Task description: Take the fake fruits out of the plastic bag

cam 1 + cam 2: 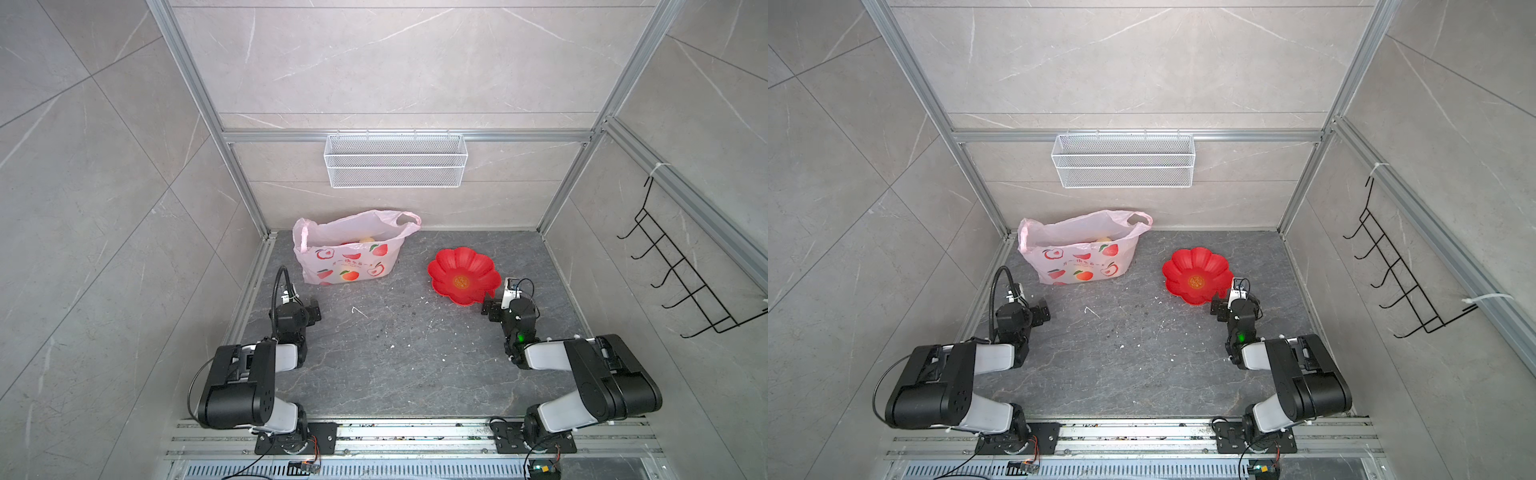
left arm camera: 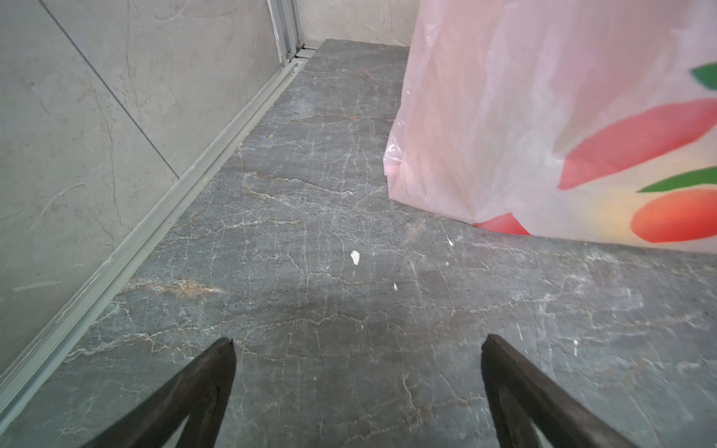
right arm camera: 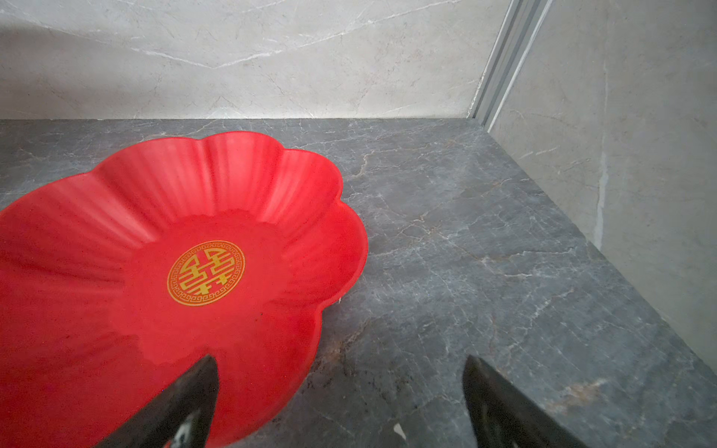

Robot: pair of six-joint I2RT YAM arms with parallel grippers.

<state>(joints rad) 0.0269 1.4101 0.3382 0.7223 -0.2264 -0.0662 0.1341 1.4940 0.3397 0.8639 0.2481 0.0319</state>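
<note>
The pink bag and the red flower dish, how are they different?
The plastic bag stands tall; the red dish lies low and flat. The plastic bag is pale pink and see-through with fruit pictures; the red dish is solid red with a gold sign. A beige fruit peeks from the plastic bag; the red dish is empty. Both sit on the grey table.

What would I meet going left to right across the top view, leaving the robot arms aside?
plastic bag → red flower-shaped dish → black wire hook rack on the right wall.
</note>
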